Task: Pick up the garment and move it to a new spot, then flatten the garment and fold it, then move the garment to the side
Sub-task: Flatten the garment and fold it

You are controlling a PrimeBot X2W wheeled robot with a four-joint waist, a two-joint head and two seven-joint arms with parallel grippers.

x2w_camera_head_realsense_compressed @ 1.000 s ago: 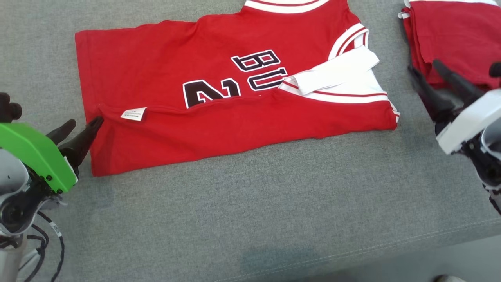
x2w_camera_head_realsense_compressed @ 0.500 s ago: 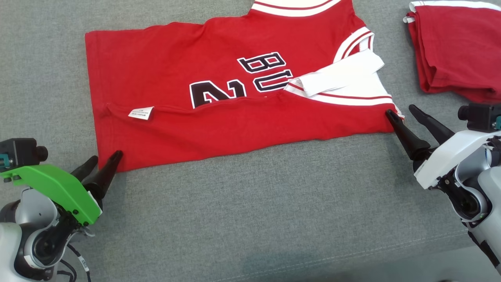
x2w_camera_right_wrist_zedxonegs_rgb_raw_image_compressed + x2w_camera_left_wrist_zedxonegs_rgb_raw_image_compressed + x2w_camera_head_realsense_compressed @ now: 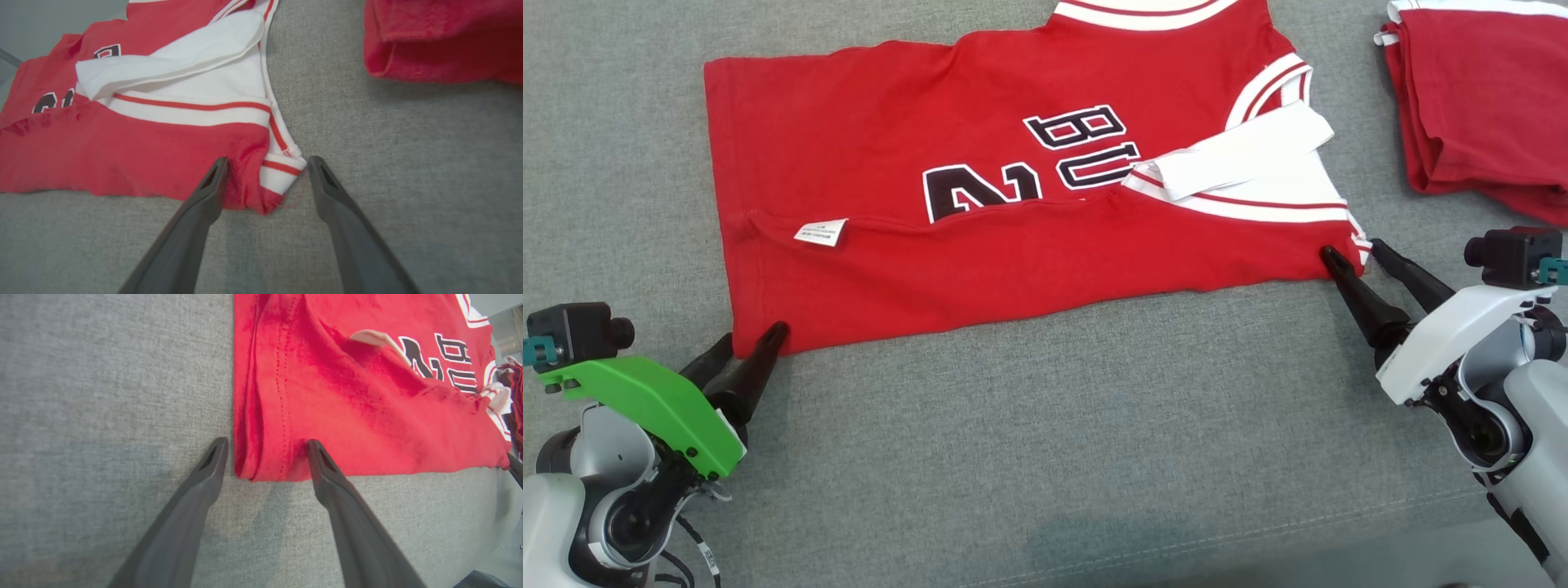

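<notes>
The garment (image 3: 980,245) is a red jersey with black lettering and white trim, lying folded lengthwise on the grey surface. My left gripper (image 3: 747,339) stands open at its near left corner, and that corner (image 3: 265,457) lies between the two fingers in the left wrist view. At the near right corner, my right gripper (image 3: 1349,255) is open too. The white-trimmed corner (image 3: 271,179) of the garment sits between its fingers in the right wrist view. Neither pair of fingers has closed on the cloth.
A second red garment (image 3: 1478,106) lies folded at the far right, also seen as a folded red cloth (image 3: 441,41) in the right wrist view. The grey fabric surface (image 3: 1045,441) stretches toward me, with a seam and its front edge at the lower right.
Both grippers have come down to the jersey's near corners, the left from its left edge and the right from beside the other garment. The camera has shifted slightly. The jersey lies as before.
</notes>
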